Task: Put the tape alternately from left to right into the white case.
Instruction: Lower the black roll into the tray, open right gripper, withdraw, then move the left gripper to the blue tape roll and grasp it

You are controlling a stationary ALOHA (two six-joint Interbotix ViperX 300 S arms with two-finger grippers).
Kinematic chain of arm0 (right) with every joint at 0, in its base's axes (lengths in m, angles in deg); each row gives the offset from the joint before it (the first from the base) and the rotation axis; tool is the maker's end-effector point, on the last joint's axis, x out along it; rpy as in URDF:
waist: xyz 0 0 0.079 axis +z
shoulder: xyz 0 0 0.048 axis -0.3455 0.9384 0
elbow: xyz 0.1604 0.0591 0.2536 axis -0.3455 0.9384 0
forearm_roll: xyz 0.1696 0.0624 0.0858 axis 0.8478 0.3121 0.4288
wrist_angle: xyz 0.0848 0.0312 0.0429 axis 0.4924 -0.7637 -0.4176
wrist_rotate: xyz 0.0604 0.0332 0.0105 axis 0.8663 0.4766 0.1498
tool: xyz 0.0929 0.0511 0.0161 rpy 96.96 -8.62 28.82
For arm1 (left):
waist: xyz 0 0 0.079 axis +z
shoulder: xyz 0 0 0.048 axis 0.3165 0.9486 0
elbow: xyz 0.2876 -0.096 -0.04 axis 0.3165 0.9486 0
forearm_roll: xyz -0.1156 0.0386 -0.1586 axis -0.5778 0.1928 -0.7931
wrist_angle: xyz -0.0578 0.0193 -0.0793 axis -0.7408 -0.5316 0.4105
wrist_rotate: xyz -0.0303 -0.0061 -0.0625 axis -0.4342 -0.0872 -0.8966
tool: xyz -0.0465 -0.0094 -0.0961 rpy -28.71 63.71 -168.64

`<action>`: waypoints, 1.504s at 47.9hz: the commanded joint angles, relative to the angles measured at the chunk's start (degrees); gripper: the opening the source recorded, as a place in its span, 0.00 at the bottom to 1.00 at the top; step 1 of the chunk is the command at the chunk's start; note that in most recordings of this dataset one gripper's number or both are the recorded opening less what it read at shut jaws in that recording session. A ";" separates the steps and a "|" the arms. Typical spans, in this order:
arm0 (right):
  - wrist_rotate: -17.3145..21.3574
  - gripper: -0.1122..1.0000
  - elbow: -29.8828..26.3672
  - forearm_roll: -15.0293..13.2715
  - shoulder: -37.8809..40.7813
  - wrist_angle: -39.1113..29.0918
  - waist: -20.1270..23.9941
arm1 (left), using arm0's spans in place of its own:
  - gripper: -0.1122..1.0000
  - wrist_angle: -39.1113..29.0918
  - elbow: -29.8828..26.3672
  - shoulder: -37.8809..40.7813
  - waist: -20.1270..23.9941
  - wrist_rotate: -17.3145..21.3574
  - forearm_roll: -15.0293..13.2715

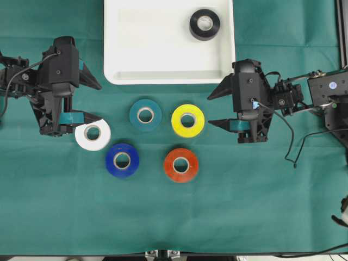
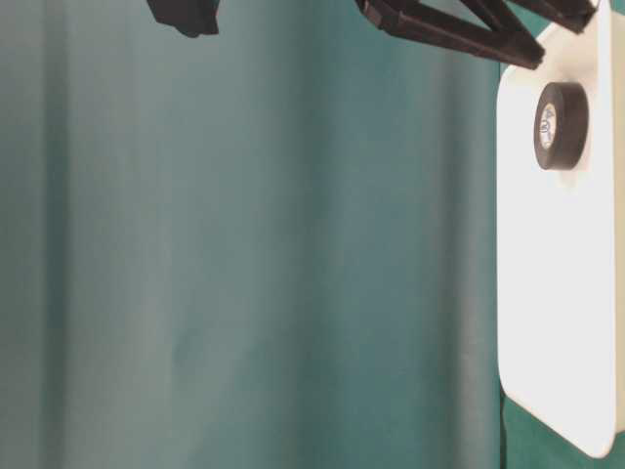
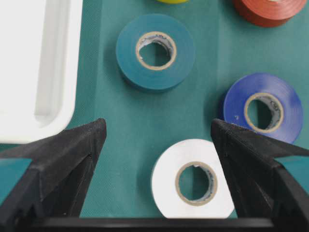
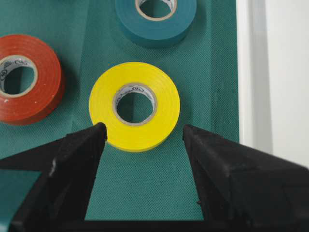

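The white case (image 1: 163, 54) lies at the top centre with the black tape (image 1: 194, 26) in its right end. On the green cloth lie the teal (image 1: 135, 115), yellow (image 1: 176, 122), white (image 1: 93, 144), blue (image 1: 111, 161) and red-orange (image 1: 169, 166) rolls. My left gripper (image 1: 98, 102) is open over the white roll (image 3: 166, 179), which lies between its fingers, close against the right one. My right gripper (image 1: 211, 111) stands open just short of the yellow roll (image 4: 104, 104), with nothing between its fingers.
The teal roll (image 3: 128, 50) and blue roll (image 3: 236, 104) lie just beyond the left gripper, the case rim (image 3: 38, 63) to its left. Red-orange (image 4: 46, 72) and teal (image 4: 130, 21) flank the yellow roll. The case (image 2: 557, 293) and black roll (image 2: 571, 127) show at table level.
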 commanded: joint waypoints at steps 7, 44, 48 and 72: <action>0.00 0.75 -0.88 0.09 -0.18 0.44 0.35 | 0.59 0.70 -0.53 -0.26 -1.05 -0.18 -0.18; 0.09 0.75 -0.62 0.09 -0.09 0.26 0.35 | 0.59 -0.70 -11.87 16.96 -10.55 -7.29 -0.09; 0.09 0.75 -0.62 0.00 -0.09 0.18 0.35 | 0.59 -2.46 -12.83 18.19 -10.63 -7.38 -0.09; 0.09 0.75 -0.53 0.00 0.62 0.35 0.35 | 0.59 -5.54 -14.15 22.32 -10.63 -14.41 -0.09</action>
